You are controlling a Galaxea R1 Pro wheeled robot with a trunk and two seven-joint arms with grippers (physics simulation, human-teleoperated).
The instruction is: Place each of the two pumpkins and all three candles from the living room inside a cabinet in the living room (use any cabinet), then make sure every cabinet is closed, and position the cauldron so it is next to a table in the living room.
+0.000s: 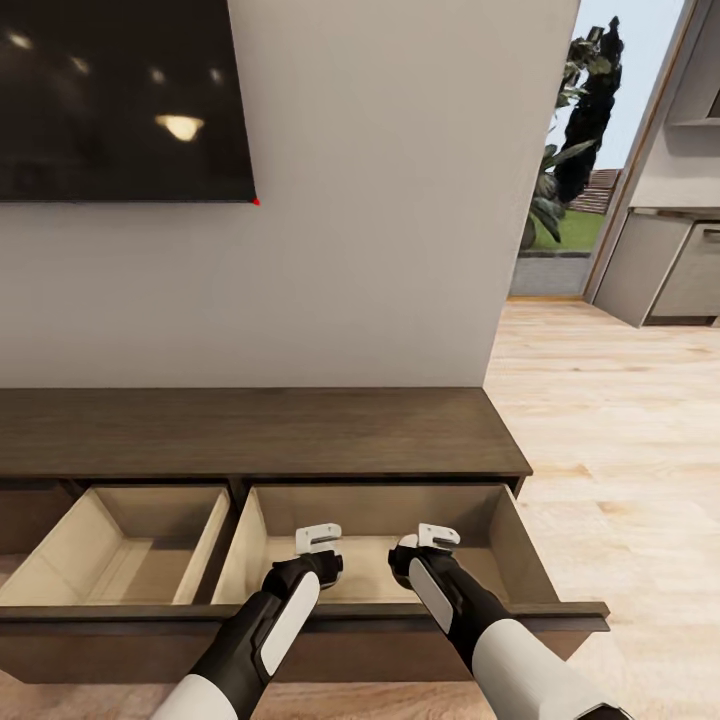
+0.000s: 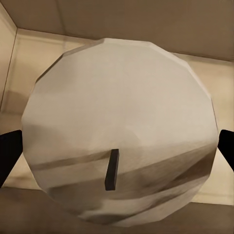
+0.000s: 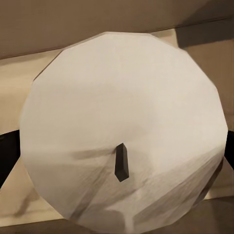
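Both grippers, left (image 1: 318, 541) and right (image 1: 437, 537), hang over the long dark-brown wood cabinet's (image 1: 300, 430) open right drawer, jaws each gripping a stubby grey-beige candle (image 2: 119, 131) (image 3: 124, 129) by its sides; likely light, rigid, smooth-walled.

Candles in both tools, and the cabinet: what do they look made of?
Candle in the left tool and candle in the right tool: probably wax, matte grey-beige, faceted rim, short dark wick.
Cabinet: looks like dark-brown wood with visible grain and a satin top; the open right drawer has pale, unfinished-looking wood or board inside. It's a render, so this is appearance only.
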